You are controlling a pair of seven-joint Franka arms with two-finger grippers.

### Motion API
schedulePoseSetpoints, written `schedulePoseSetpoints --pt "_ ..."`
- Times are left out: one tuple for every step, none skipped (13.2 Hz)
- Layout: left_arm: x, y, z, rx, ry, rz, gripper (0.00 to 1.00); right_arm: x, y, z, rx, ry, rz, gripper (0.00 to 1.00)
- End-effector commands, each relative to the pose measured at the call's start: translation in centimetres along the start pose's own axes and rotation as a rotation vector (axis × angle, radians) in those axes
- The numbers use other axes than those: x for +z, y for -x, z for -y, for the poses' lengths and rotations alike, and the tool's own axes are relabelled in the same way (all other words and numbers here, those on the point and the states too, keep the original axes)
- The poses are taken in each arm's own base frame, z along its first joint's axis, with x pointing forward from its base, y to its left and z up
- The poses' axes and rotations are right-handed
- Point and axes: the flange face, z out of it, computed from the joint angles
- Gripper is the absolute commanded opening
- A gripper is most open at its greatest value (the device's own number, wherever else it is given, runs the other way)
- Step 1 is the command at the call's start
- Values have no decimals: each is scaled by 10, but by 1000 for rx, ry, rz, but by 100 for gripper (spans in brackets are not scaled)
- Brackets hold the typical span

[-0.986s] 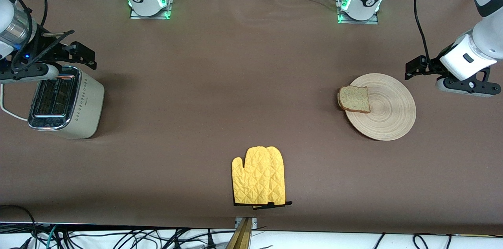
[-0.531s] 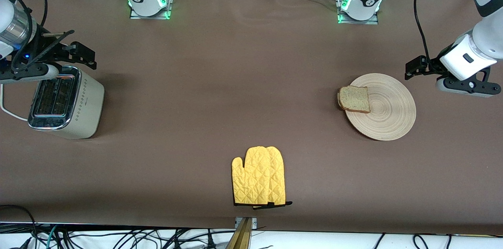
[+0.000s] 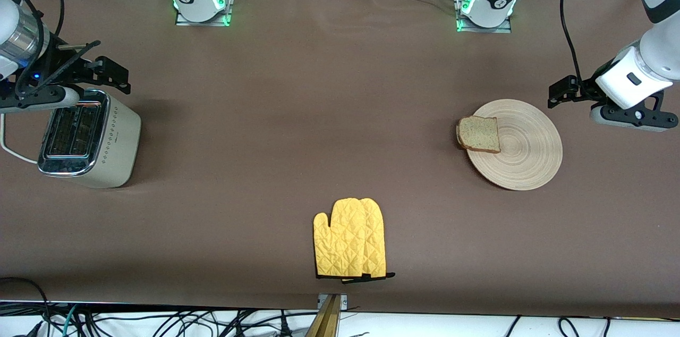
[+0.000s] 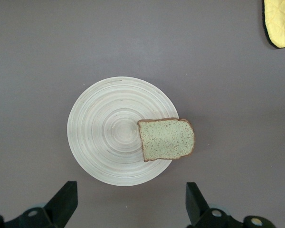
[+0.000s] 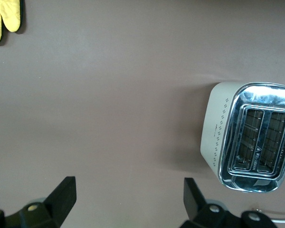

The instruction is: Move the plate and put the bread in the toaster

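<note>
The pale wood plate lies toward the left arm's end of the table. The bread lies flat on the plate's rim, overhanging the edge that faces the table's middle. My left gripper hovers open and empty over the table just outside the plate. Its wrist view shows the plate, the bread and the open gripper. The cream toaster stands at the right arm's end. My right gripper hovers open and empty beside it. Its wrist view shows the toaster and the open gripper.
A yellow oven mitt lies near the front edge at the table's middle. It also shows in the left wrist view and the right wrist view. The toaster's white cord runs off the table's end.
</note>
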Motion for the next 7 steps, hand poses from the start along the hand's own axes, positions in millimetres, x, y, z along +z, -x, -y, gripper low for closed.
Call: schedulePoseSetpoints --pt "-2 -2 5 -9 -18 4 100 -8 3 4 12 -7 -4 100" --pt "0 -2 6 -11 -16 7 100 -7 3 4 9 -7 -3 100" --pt "0 -2 6 -11 -16 9 100 -7 3 4 7 -7 -3 100" --pt "1 -3 6 -11 -16 9 100 -7 3 4 10 -7 -3 100" --pt "4 -4 10 -17 -14 13 100 -7 3 4 10 -7 -3 100" --pt "4 -4 19 -34 -10 11 100 -8 3 4 9 -7 -4 100" --pt "10 -7 33 -54 -3 19 100 -8 3 3 12 -7 -4 100"
